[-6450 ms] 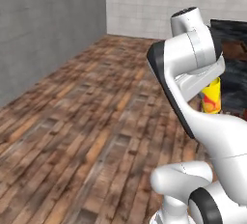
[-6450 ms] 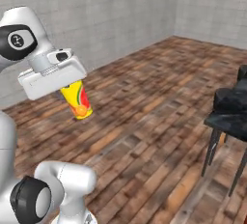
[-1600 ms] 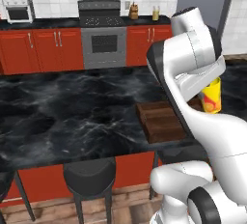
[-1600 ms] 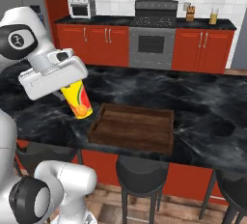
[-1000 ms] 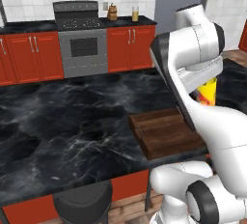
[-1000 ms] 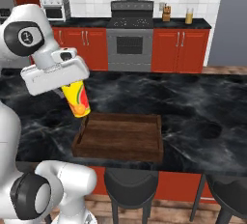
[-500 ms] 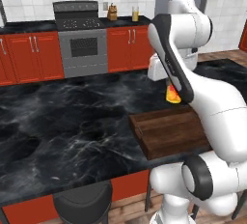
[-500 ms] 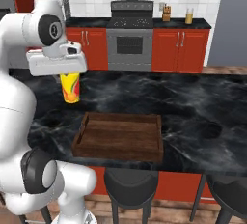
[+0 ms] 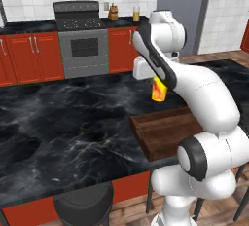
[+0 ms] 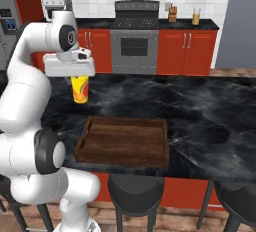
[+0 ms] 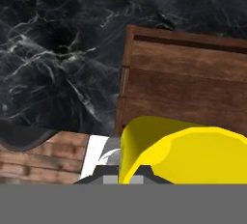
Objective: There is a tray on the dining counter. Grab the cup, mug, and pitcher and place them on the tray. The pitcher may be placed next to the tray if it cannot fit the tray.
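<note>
No legible writing; red-orange mark on yellow cup (image 10: 80, 89). Gripper (image 10: 79, 80) clamped shut on cup, pointing down from raised, forward-bent arm. Held above dining counter (image 10: 200, 111), just past far left corner of tray (image 10: 125, 143).

- You are driving a glossy white, rounded arm (image 9: 204, 93) built of fat tubular links.
- Your joints show as dark grey-black bands, one at the shoulder (image 10: 46, 157) and one near the wrist (image 10: 67, 37).
- Your boxy white hand block (image 10: 69, 65) carries the gripper (image 10: 80, 82).
</note>
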Tool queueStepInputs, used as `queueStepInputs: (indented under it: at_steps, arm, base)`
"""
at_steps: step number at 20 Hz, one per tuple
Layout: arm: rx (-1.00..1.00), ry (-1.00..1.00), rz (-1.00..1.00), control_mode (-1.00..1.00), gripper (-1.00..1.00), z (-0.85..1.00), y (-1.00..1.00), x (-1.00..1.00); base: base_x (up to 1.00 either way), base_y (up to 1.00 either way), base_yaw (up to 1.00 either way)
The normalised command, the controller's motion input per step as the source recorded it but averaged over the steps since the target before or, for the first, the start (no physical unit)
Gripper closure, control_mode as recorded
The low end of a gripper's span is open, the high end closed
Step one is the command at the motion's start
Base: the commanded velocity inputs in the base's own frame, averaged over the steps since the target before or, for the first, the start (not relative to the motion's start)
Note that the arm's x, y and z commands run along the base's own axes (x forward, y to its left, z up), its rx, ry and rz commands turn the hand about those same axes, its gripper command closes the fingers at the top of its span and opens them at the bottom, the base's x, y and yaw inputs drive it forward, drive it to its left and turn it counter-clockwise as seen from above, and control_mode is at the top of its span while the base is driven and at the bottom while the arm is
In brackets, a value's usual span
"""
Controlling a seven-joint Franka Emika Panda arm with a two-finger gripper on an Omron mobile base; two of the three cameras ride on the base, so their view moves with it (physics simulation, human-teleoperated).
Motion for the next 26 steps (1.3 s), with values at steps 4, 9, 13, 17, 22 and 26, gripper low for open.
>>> queueStepInputs:
  at_steps: [4, 9, 13, 17, 22, 26]
  arm:
    - [0.03, 0.0, -0.07, -1.0, 1.0, -0.51, -0.02, 0.67]
    - [0.05, 0.0, -0.09, -1.0, 1.0, -0.48, -0.04, 0.32]
    - [0.05, 0.0, -0.12, -1.0, 1.0, -0.45, -0.18, 0.0]
    - [0.04, 0.0, -0.14, -1.0, 1.0, -0.42, -0.23, 0.0]
    - [0.04, 0.0, -0.13, -1.0, 1.0, -0.43, -0.14, 0.08]
    - [0.03, 0.0, -0.11, -1.0, 1.0, -0.46, -0.03, 0.23]
  base:
    - [0.0, 0.0, 0.0]
    - [0.0, 0.0, 0.0]
    - [0.0, 0.0, 0.0]
    - [0.0, 0.0, 0.0]
    - [0.0, 0.0, 0.0]
    - [0.0, 0.0, 0.0]
